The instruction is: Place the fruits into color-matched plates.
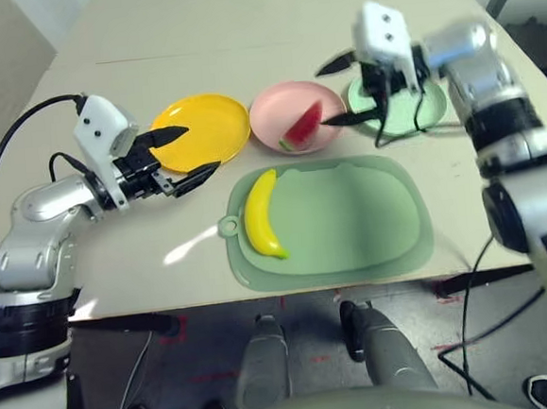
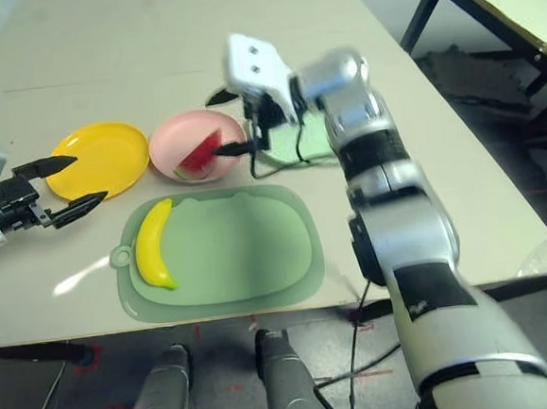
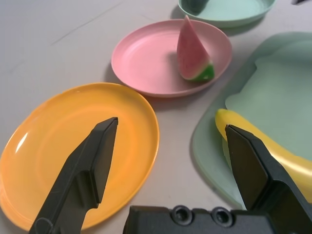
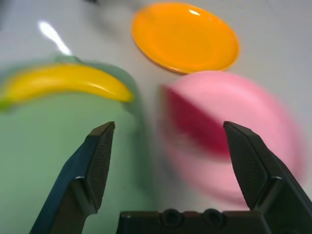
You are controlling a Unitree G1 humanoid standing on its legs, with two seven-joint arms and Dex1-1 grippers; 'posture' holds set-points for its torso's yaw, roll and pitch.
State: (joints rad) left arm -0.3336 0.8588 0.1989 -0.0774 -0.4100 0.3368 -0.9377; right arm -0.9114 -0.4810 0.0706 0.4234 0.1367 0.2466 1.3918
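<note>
Table [image 1: 146, 25] of pale beige, seen from the head camera, carries three round plates in a row just beyond a mat. The yellow plate [image 1: 203, 129] sits empty on the robot's left. The pink plate [image 1: 295, 117] in the middle holds the watermelon wedge [image 1: 303, 126], red flesh up, green rind low. The mint green plate [image 1: 408, 109] on the right is partly hidden behind the right gripper [image 1: 345, 90], which hangs above it with its black fingers spread wide and nothing between them. Nearer the robot lies the pale green cutting mat [image 1: 351, 222]; the banana [image 1: 261, 215] rests along its left edge. The left gripper [image 1: 184, 155] hovers just beside the yellow plate, fingers released and empty.

Left wrist camera: two black fingers [image 3: 83, 180] stand well apart, framing the yellow plate, with the pink plate and its watermelon wedge beyond, the rim of the mint green plate behind that, and the banana's tip on the mat.

Right wrist camera: spread fingers [image 4: 97, 161] frame a blurred scene of the banana on the mat, the pink plate with the red wedge, and the yellow plate further off. I cannot make out the avocado.
</note>
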